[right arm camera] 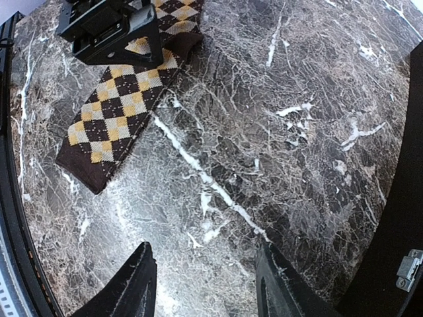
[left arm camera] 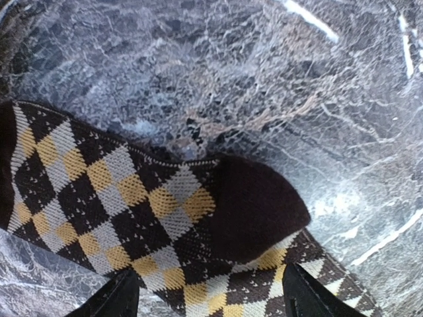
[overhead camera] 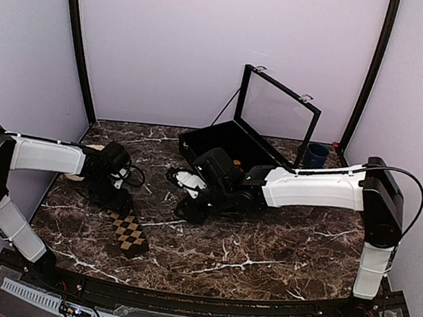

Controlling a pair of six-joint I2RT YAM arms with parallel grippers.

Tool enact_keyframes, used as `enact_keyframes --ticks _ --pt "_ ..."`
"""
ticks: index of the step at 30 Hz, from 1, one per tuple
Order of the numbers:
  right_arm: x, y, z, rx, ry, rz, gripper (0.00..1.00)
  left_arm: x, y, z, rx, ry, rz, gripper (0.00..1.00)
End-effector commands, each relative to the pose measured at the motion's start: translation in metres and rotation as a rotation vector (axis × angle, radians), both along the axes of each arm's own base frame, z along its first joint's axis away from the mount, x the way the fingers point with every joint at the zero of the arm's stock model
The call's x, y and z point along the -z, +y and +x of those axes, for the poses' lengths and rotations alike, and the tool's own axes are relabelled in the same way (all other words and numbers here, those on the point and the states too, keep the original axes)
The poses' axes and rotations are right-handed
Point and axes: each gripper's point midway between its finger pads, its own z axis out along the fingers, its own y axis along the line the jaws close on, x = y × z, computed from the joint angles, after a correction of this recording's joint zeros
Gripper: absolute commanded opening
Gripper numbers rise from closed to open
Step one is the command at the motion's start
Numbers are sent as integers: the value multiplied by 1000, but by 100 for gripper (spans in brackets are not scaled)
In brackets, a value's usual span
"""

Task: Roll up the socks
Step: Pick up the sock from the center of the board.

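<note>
left wrist: left claw (left arm camera: pixel 210 281) wide open and empty, tan sock (left arm camera: pixel 119 191) flat just below it, likely lined up to start rolling; right claw (right arm camera: pixel 205 249) part open, empty.

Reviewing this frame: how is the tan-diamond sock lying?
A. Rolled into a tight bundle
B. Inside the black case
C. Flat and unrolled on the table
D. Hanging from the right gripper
C: the tan-diamond sock lies as a flat strip on the marble table, with the open left gripper poised over it. The right gripper has nothing between its fingers.
</note>
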Motion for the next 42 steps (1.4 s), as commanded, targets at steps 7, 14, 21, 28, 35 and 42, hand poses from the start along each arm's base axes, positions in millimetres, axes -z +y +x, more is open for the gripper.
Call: enact_keyframes --ticks 7,14,21,28,35,42 --pt "-1 5 14 10 -2 18 49 29 1 -16 33 123 30 71" --pt "0 3 15 22 5 18 49 37 -4 -21 41 154 6 55" --pt "-6 4 16 29 -5 28 49 30 -11 -22 47 151 -39 34" --pt "-13 3 17 38 -10 45 49 21 -12 -20 44 141 -47 12" --pt "-17 0 16 52 -15 65 49 -8 -19 -6 10 80 -82 0" --pt "-21 -3 14 63 -26 81 49 -67 -46 14 -32 14 -238 0"
